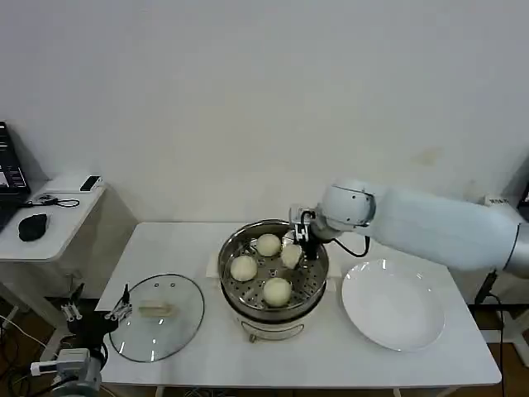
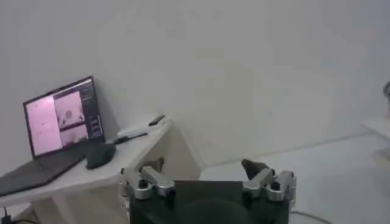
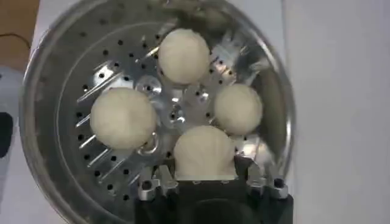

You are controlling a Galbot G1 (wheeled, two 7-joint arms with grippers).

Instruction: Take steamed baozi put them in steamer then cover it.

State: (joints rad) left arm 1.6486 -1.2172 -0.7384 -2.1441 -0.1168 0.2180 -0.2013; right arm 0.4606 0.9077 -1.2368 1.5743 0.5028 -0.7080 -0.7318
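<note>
four smooth cream-white baozi point(image 3: 184, 56) sit in shiny perforated steamer point(image 3: 55, 79).

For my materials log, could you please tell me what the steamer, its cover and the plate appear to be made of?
The steamer looks like polished stainless steel: mirror-bright walls and a perforated, reflective floor. The cover seems to be clear glass with a metal rim, since the table shows through it; its pale handle could be plastic. The plate looks like glossy white ceramic, though melamine is possible.

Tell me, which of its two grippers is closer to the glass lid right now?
The left gripper, hanging open just off the glass lid's outer rim at the table's left edge. The right gripper is over the steamer, around a steamed bun.
</note>
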